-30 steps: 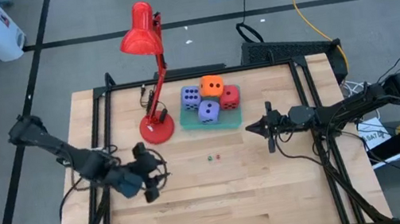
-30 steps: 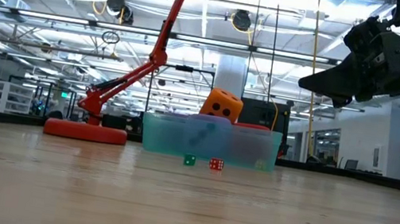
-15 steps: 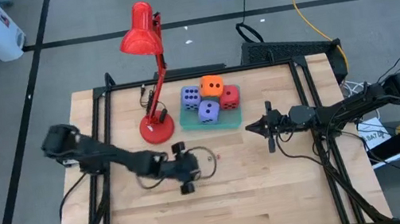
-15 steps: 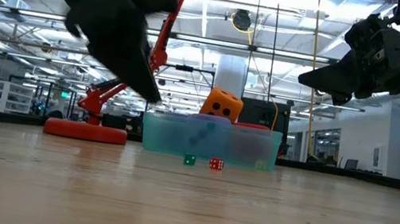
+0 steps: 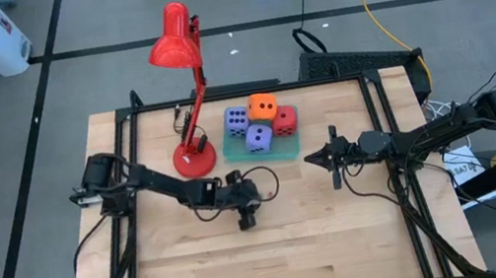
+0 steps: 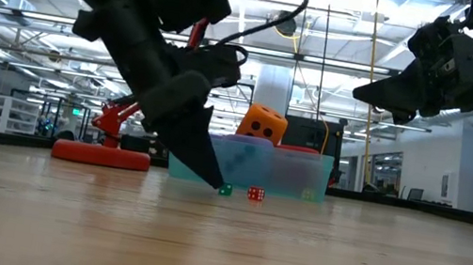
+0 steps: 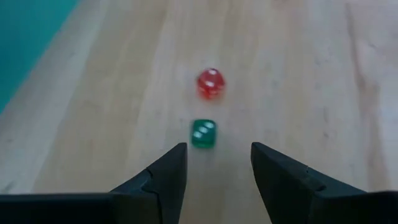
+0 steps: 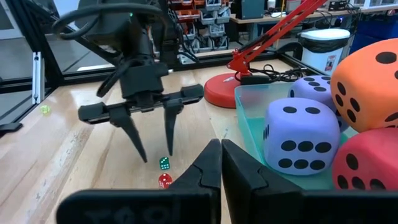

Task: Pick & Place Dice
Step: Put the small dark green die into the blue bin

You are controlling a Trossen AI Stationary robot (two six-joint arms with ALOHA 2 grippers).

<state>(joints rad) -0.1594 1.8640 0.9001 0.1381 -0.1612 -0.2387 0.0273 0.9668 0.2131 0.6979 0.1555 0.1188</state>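
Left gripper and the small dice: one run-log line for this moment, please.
left gripper: open, just short of green die | red die: beyond it on table | right gripper: shut, beside tray

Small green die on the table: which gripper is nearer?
Left. The left gripper is open, just short of the small green die. The right gripper is shut, farther off to the side, beside the teal tray.

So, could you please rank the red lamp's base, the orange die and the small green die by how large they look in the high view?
1. Red lamp's base, largest.
2. Orange die, clearly smaller, though it sits atop the other dice, nearer the camera.
3. Small green die: hidden under the left gripper in the high view; the left wrist view shows it tiny.
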